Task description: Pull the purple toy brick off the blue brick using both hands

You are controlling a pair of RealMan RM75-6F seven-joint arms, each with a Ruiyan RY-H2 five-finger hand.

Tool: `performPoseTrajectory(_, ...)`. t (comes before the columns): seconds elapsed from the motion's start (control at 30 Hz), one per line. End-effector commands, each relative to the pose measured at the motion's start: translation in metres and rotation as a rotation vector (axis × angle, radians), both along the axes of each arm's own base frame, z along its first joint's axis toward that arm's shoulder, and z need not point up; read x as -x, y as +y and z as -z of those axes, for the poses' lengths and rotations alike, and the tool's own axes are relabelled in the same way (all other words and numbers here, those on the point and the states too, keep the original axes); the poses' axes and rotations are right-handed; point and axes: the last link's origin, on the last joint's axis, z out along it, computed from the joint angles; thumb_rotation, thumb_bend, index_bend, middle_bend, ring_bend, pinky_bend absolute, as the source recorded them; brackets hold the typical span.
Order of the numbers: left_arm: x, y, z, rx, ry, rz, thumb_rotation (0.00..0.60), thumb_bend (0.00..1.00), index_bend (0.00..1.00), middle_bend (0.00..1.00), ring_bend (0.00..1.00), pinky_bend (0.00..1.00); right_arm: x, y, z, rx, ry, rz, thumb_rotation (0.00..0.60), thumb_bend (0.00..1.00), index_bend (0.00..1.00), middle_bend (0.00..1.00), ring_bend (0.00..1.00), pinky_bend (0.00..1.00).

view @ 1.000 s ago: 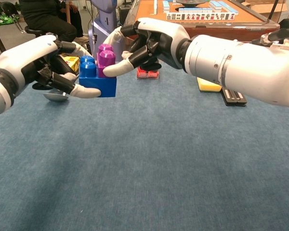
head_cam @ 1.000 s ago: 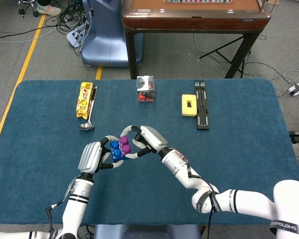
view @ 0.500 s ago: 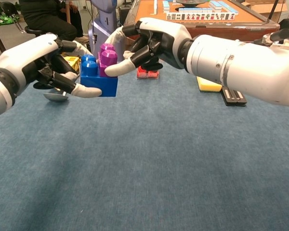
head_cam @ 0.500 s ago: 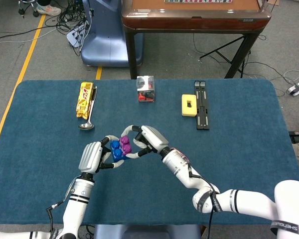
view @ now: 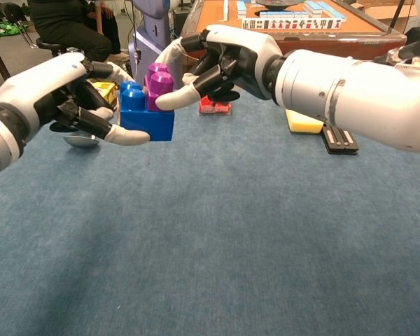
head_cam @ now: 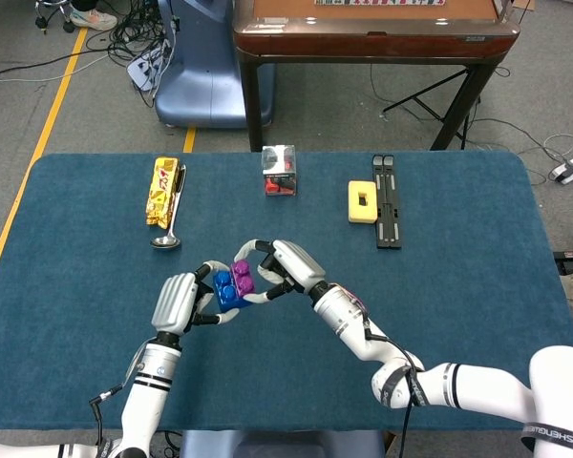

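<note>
The blue brick (view: 145,115) is held above the table with the purple brick (view: 159,82) still seated on its right half, tilted slightly. My left hand (view: 63,98) grips the blue brick from the left side. My right hand (view: 220,59) pinches the purple brick between thumb and a finger from the right. In the head view the blue brick (head_cam: 224,288) and the purple brick (head_cam: 242,278) sit between the left hand (head_cam: 177,301) and the right hand (head_cam: 288,267), near the table's middle front.
On the blue table (head_cam: 458,267) lie a gold snack packet (head_cam: 162,191) with a spoon (head_cam: 169,234) beside it, a small clear box with red contents (head_cam: 280,170), a yellow block (head_cam: 363,201) and a black strip (head_cam: 389,200). A wooden table (head_cam: 372,33) stands behind.
Both hands and the joined bricks have shifted slightly right. The purple brick now tilts a little more on the blue one.
</note>
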Motion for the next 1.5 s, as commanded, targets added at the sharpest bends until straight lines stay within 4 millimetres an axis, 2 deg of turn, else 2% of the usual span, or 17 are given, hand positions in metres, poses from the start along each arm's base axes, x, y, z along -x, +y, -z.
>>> performPoseTrajectory(0.03,0.001,-0.001,0.001,0.002,0.0,-0.001,0.6,0.0,0.71,1.0,0.94,1.0,0.001,0.0,-0.001,0.001,-0.005,0.002,0.6,0.5,0.69,1.0,1.0,1.0)
performPoseTrajectory(0.6,0.001,-0.001,0.001,-0.002,-0.006,-0.002,0.6,0.0,0.72,1.0,0.94,1.0,0.003,-0.001,-0.004,0.009,-0.025,0.01,0.6,0.5,0.69,1.0,1.0,1.0)
performPoseTrajectory(1.07,0.002,-0.003,0.009,0.017,-0.003,0.002,0.6,0.0,0.72,1.0,0.94,1.0,0.009,-0.002,-0.01,0.019,-0.032,0.024,0.6,0.5,0.7,1.0,1.0,1.0)
performPoseTrajectory(1.27,0.004,-0.005,0.013,0.03,0.012,0.001,0.6,0.0,0.72,1.0,0.94,1.0,0.017,-0.002,-0.012,0.022,-0.03,0.036,0.6,0.5,0.7,1.0,1.0,1.0)
performPoseTrajectory(1.5,0.009,-0.007,0.018,0.059,0.057,0.005,0.6,0.0,0.71,1.0,0.94,1.0,0.035,-0.005,-0.018,0.043,0.008,0.056,0.6,0.5,0.7,1.0,1.0,1.0)
